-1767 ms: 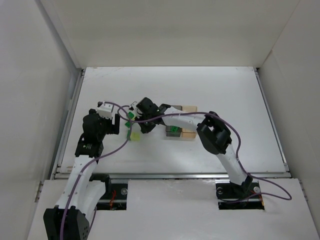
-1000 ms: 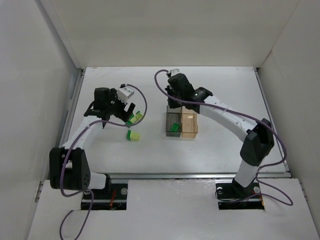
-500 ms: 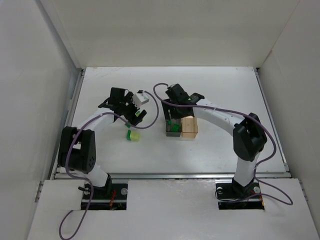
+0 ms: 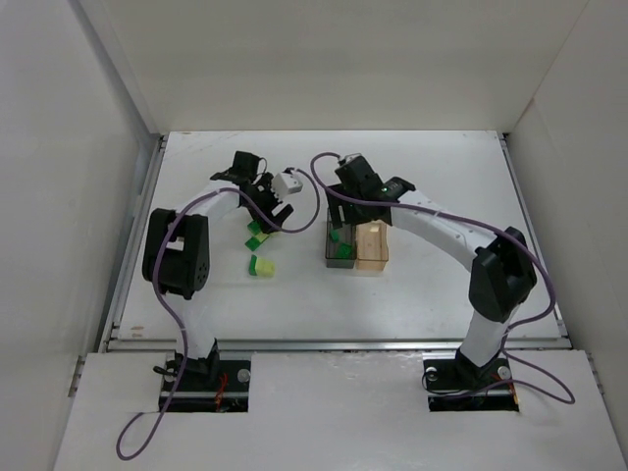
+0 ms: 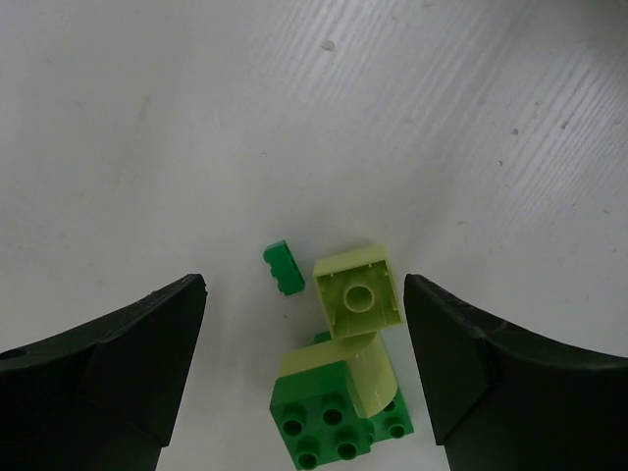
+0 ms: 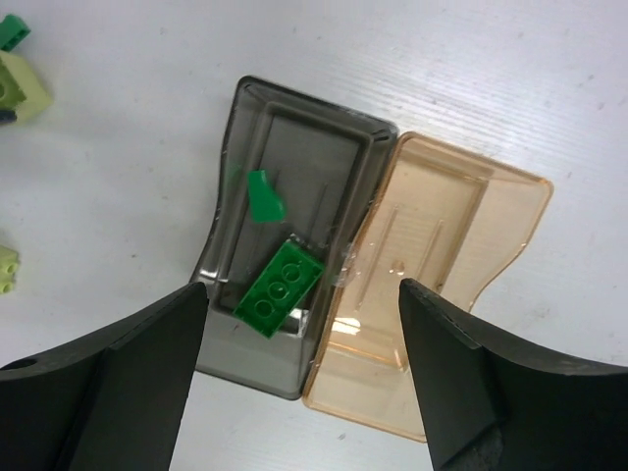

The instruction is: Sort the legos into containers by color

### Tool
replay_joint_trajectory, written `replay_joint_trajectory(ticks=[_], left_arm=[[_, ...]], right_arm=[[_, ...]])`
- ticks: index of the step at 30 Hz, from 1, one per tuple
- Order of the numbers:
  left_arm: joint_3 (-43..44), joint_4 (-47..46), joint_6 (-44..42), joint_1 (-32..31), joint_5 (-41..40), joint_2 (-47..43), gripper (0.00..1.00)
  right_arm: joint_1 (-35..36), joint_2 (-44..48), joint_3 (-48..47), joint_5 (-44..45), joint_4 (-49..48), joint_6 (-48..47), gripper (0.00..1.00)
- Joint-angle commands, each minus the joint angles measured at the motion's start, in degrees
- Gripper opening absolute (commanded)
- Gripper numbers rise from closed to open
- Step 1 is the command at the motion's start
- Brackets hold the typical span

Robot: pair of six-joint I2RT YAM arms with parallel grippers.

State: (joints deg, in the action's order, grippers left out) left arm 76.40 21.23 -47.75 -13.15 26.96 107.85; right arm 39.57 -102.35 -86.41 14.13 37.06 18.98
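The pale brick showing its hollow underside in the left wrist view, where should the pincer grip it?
Grip the pale brick by its two flat outer walls, left and right in that view, the left pincer coming down from above. Its hollow faces the camera, so those walls probably line up with the open fingers. A small green brick lies close on the left, so go carefully.

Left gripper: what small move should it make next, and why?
Probably nudge the left gripper over the pale yellow-green brick and lower it. Its jaws are open and hold nothing, and that brick lies loose on the table, off centre between them, beside a small dark green brick. The grey container holds green bricks, while the amber container looks empty.
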Motion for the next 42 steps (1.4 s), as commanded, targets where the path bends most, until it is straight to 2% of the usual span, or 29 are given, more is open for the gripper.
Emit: replay_joint_trajectory(ticks=[1,6,9,12,14,19,20,22,25,29,32,35,37,42], left_arm=[[2.61,8.39,-2.61,-0.30,0.91,1.04,0.79],[2.35,9.53,-0.60,-0.82,-2.96,1.57,0.79],[1.56,7.51,2.11,-0.83,-4.98,3.75,0.68],[3.31,6.19,4.41,-1.53,-6.13,4.99,0.52],[3.32,4.88,4.42,-1.53,-3.50,5.00,0.50],[2.70,2.94,4.94,-2.06,-1.65,4.47,0.22],[2.70,2.94,4.94,-2.06,-1.13,4.47,0.11],[2.70,2.94,6.08,-2.06,-0.42,3.78,0.01],[4.36,4.42,7.75,-2.06,2.30,3.06,0.00],[10.94,5.74,9.86,-4.42,6.69,-0.18,0.00],[15.34,5.75,11.62,-7.94,10.30,-1.50,0.00],[19.66,6.36,12.24,-13.38,13.55,-1.51,0.00],[20.19,5.67,10.93,-16.46,15.13,-0.90,0.00],[16.77,-3.89,11.26,-24.55,19.70,0.87,0.00]], right_arm=[[-1.87,2.33,-1.83,0.55,-0.50,-1.22,0.84],[-3.10,1.80,-1.83,0.02,-0.50,-1.75,0.84],[-3.71,1.18,-2.53,0.02,-0.50,-1.76,0.84],[-4.23,0.66,-3.23,-0.60,-0.50,-1.76,0.84],[-4.24,0.66,-3.24,-1.21,-0.50,-2.28,0.84],[-5.38,1.18,-2.63,-2.26,-1.02,-2.28,0.84],[-5.38,1.71,-2.62,-2.27,-1.02,-2.28,0.84],[-5.91,2.32,-2.62,-2.79,-1.02,-2.28,0.84],[-7.92,3.56,-2.01,-2.79,-1.02,-1.76,0.84],[-12.40,7.94,0.62,-4.98,-1.73,0.87,0.84],[-16.53,12.68,3.61,-6.13,-4.44,3.34,0.84],[-18.47,16.21,6.87,-3.42,-5.07,4.57,0.84],[-19.36,18.31,8.44,-2.18,-4.54,6.49,0.84],[-23.92,25.43,14.07,-2.88,-7.43,11.77,0.85]])
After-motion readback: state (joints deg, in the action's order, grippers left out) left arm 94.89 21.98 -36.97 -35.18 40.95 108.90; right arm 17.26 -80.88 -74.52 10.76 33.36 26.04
